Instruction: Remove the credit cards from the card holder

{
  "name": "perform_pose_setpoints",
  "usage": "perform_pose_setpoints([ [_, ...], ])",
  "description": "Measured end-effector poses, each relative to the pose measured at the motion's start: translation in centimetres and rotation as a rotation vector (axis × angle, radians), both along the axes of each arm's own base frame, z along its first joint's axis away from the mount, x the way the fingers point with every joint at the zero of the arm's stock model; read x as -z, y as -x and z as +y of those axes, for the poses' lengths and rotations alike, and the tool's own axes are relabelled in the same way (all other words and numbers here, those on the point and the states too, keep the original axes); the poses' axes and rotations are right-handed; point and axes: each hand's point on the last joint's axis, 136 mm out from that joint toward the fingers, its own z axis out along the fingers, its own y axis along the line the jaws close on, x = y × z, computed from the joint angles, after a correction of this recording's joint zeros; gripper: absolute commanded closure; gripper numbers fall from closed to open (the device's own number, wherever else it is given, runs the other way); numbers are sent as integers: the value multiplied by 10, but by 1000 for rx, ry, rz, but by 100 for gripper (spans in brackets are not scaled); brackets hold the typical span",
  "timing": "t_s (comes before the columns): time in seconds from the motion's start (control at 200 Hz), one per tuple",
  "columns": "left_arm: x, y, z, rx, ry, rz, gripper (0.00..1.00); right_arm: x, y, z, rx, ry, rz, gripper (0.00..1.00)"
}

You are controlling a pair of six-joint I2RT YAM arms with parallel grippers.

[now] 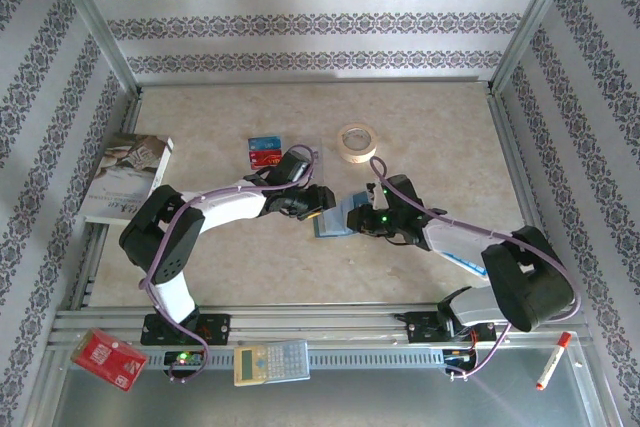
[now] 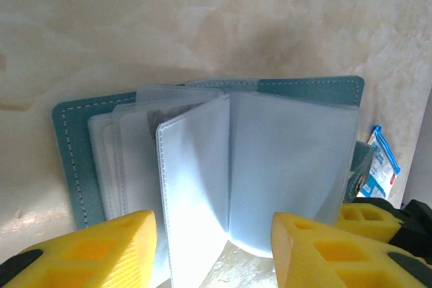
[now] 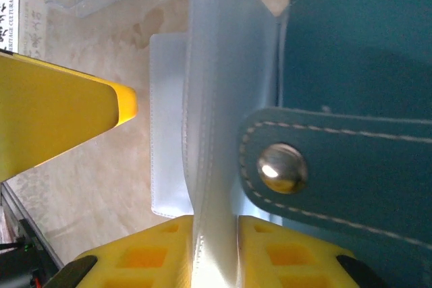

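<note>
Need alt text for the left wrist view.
An open teal-blue stitched card holder lies on a beige marbled table, its clear plastic sleeves fanned upward. The left tool is open, its yellow fingertips either side of the sleeves' near edge.

You find the card holder [image 2: 307, 90] lying open near the middle of the table [image 1: 440, 127], dusty teal cover with pale stitching facing down. Its clear plastic sleeves [image 2: 290, 166] fan upward, one leaf standing almost on edge. Two credit cards [image 1: 264, 151], one blue and one red, lie flat just beside each other, apart from it, farther back and to the left.
</note>
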Motion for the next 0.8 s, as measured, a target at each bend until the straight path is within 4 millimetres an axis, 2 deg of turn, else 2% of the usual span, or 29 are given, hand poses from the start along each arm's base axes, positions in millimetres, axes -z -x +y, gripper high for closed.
perform_pose_setpoints([
  [0.43,-5,-1,0,-3,4,-13,50,0,-1,-19,69,65,-12,61],
  [0.535,-11,-2,1,-9,7,-29,50,-15,-3,-35,125,118,-71,58],
  [0.669,-11,-3,4,-18,-6,-31,50,-51,-13,-49,169,179,-189,55],
  [0.739,-9,-4,8,-29,-16,-25,49,-67,-20,-46,150,222,-228,54],
  [0.799,-7,-8,15,-50,-27,-27,47,-74,-24,-34,103,259,-241,53],
])
